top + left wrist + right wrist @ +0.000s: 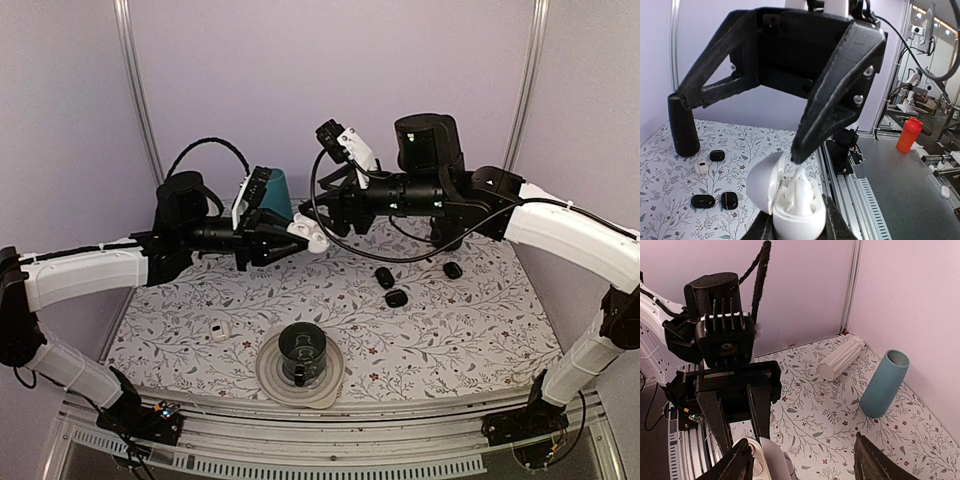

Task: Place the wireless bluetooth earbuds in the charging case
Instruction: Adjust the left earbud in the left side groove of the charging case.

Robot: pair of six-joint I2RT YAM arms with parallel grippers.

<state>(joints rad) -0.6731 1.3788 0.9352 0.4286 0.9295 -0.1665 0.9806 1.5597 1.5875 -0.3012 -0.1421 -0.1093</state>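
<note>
Though the coloured strip on the left wrist housing [716, 375] is too small for me to read, the rest is plain. My left gripper [797, 225] is clamped on the charging case [790, 212], which it holds in the air above the nearer half of the counter, a little left of its middle. Only the left wrist view shows me the lid swung open and a white earbud [801, 192] seated inside. My right gripper [740, 145] hangs spread wide with nothing in it, one fingertip [801, 152] just above the lid's rim. The top view alone gives me the dark cup [303, 350] on its saucer [268, 378] by the near edge. The right wrist view alone shows a ribbed white cylinder [841, 358] lying in the far left corner, near the teal vase [885, 385] at the far edge.
</note>
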